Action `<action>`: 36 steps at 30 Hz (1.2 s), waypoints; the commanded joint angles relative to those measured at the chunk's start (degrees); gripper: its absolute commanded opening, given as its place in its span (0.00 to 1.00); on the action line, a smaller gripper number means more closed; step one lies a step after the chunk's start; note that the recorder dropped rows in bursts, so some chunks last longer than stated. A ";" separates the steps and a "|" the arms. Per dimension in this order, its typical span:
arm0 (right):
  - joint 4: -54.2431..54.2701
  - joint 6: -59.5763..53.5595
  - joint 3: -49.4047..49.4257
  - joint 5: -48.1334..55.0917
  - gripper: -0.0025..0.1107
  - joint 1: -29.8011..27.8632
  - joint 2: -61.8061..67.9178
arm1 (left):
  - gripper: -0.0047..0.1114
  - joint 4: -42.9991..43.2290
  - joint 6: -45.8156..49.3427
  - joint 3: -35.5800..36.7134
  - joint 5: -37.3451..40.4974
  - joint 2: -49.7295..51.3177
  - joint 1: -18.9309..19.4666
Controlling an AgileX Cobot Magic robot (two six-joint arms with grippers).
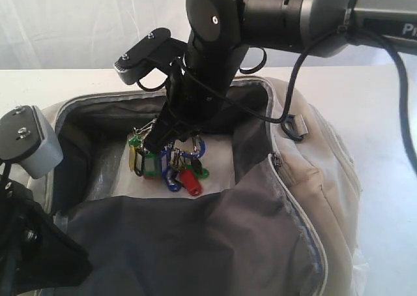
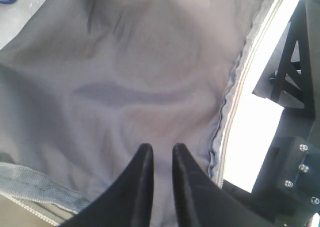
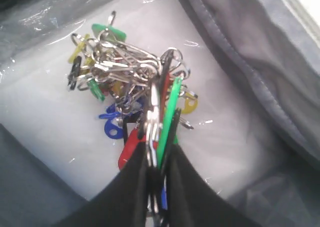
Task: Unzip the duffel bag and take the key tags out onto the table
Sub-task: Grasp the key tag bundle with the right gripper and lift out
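Note:
The beige duffel bag [image 1: 326, 172] lies unzipped on the white table [image 1: 45, 84], its dark grey lined flap [image 1: 195, 244] folded toward the front. The key tags [image 1: 171, 167], green, red, blue and yellow on metal rings, lie on the bag's pale floor. My right gripper [image 1: 168, 138] reaches down into the bag. In the right wrist view that right gripper [image 3: 159, 149] is shut on the near end of the key tags [image 3: 125, 82], with a green tag and a metal ring between its fingers. My left gripper [image 2: 159, 149] stands narrow, with the flap's grey lining [image 2: 125, 77] below its fingers.
The grey zipper [image 1: 279, 160] runs along the bag's right rim, and a strap buckle [image 1: 296, 125] sits beside it. Clear plastic film [image 3: 45, 112] covers the bag's floor. A black frame [image 2: 292, 77] stands beyond the bag's edge in the left wrist view.

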 commanded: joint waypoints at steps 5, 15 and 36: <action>-4.54 0.87 -0.56 -2.64 0.02 -0.53 -10.54 | 0.22 -0.40 -0.01 -0.07 0.47 -0.44 -0.10; -11.12 5.95 -0.56 -1.66 0.02 -9.91 -22.18 | 0.22 -0.40 -0.01 -0.07 0.47 -0.44 -0.10; -12.02 8.72 4.10 3.71 0.02 -33.89 -20.83 | 0.22 -0.40 -0.01 -0.07 0.47 -0.44 -0.10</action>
